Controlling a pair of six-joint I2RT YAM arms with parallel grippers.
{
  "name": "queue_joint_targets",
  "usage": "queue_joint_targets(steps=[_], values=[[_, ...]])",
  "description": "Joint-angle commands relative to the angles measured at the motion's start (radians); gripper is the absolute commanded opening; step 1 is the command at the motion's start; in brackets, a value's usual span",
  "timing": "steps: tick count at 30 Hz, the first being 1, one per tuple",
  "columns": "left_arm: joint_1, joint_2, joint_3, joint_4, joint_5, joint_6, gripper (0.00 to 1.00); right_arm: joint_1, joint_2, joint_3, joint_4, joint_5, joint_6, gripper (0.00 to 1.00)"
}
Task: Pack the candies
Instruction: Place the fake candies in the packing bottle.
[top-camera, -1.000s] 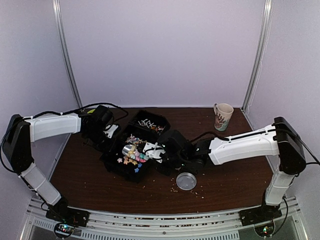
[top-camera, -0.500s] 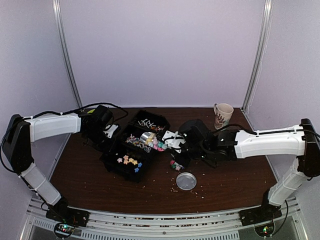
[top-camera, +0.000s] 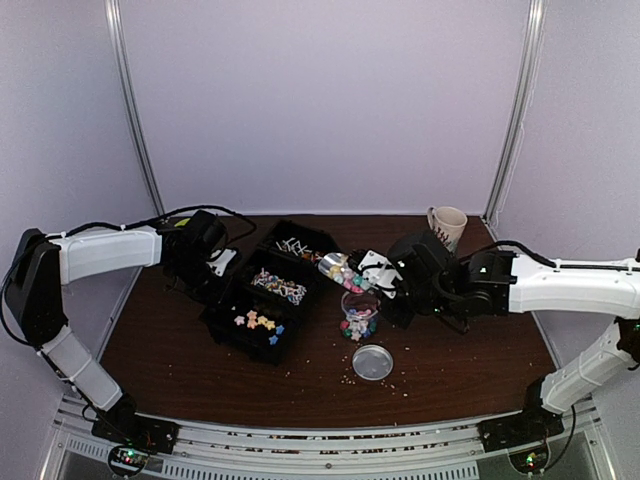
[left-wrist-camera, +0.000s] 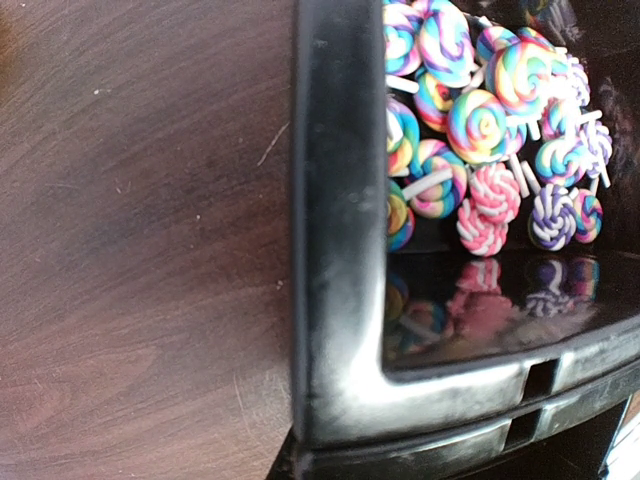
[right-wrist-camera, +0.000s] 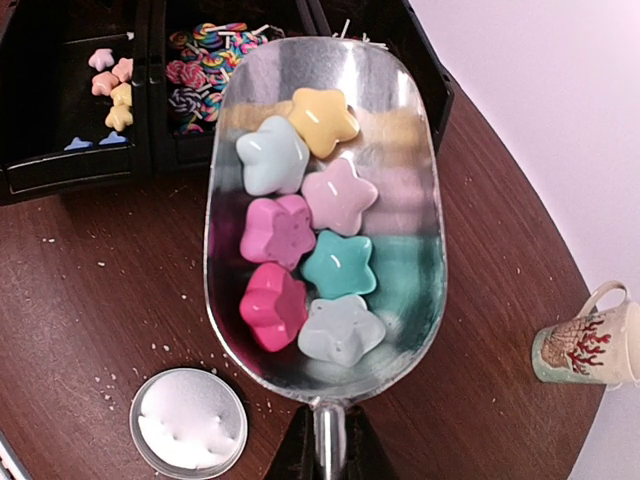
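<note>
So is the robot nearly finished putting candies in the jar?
Not yet. Done: some candies already sit in the jar. In hand: the right gripper holds a metal scoop carrying seven more star candies, close by the jar. Left: more stars wait in the black tray, and the lid lies beside the jar, not on it.

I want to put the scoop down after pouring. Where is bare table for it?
The table is bare at the near left, between the black tray and the front edge, and at the near right, beyond the lid, apart from crumbs. The middle is crowded: tray, jar, lid and scoop sit close together.
</note>
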Motion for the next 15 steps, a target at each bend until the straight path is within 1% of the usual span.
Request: queue_joint_targets(steps=[1, 9, 15], values=[[0.009, -0.07, 0.07, 0.162, 0.059, -0.009, 0.0, -0.007, -0.049, -0.005, -0.101, 0.086, 0.075, 0.0], [0.008, -0.073, 0.071, 0.162, 0.059, -0.007, 0.0, -0.007, -0.052, -0.001, -0.233, 0.116, 0.155, 0.0], [0.008, -0.07, 0.072, 0.162, 0.061, -0.007, 0.0, -0.006, -0.046, 0.036, -0.346, 0.119, 0.194, 0.0]])
